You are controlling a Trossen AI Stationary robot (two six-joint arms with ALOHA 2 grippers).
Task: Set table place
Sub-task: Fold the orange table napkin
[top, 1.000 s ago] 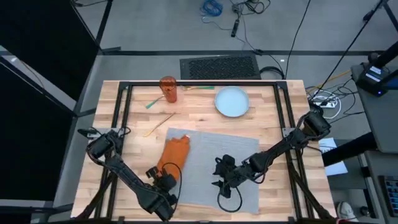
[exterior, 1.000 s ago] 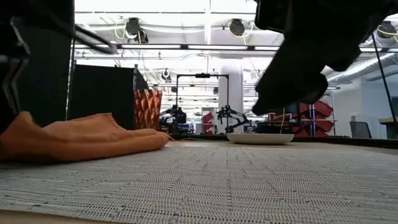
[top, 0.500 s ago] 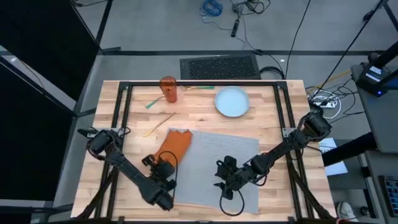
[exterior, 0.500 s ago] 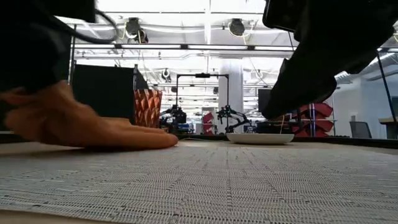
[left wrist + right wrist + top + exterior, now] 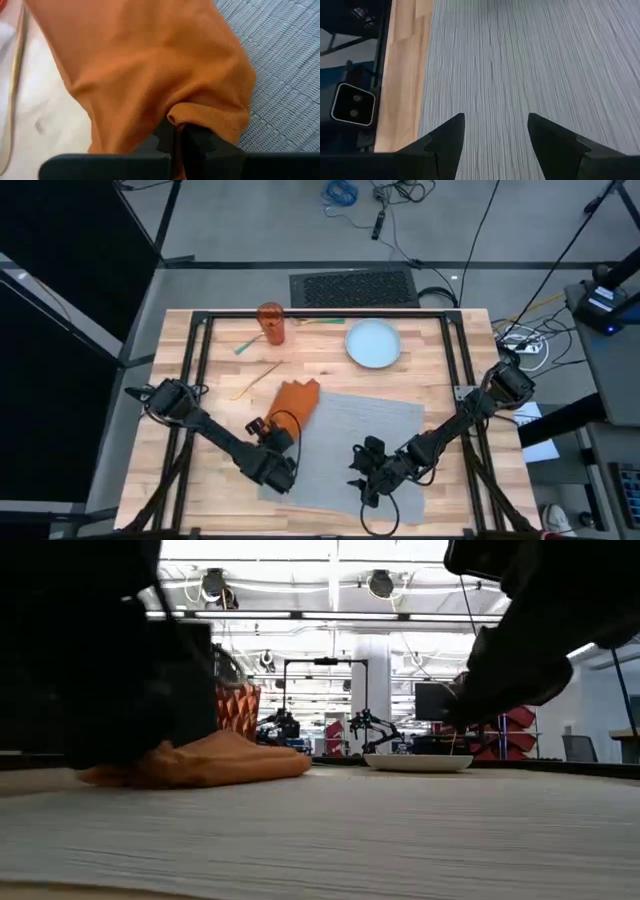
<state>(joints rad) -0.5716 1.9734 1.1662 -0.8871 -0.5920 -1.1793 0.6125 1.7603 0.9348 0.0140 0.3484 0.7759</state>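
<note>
The left gripper (image 5: pixel 179 137) is pinched shut on the orange napkin (image 5: pixel 293 402) at the grey placemat's (image 5: pixel 370 430) left edge on the table (image 5: pixel 330 370), the right gripper (image 5: pixel 495 131) hovers wide open over the placemat, so I reckon laying the napkin flat comes next.

The left gripper (image 5: pixel 278 442), pinched on the orange napkin (image 5: pixel 293 404), has dragged it from the lower centre-left up toward the middle of the high view, while the grey placemat (image 5: pixel 350 442) has skewed clockwise and the right gripper (image 5: pixel 360 472) has slid slightly lower.
</note>
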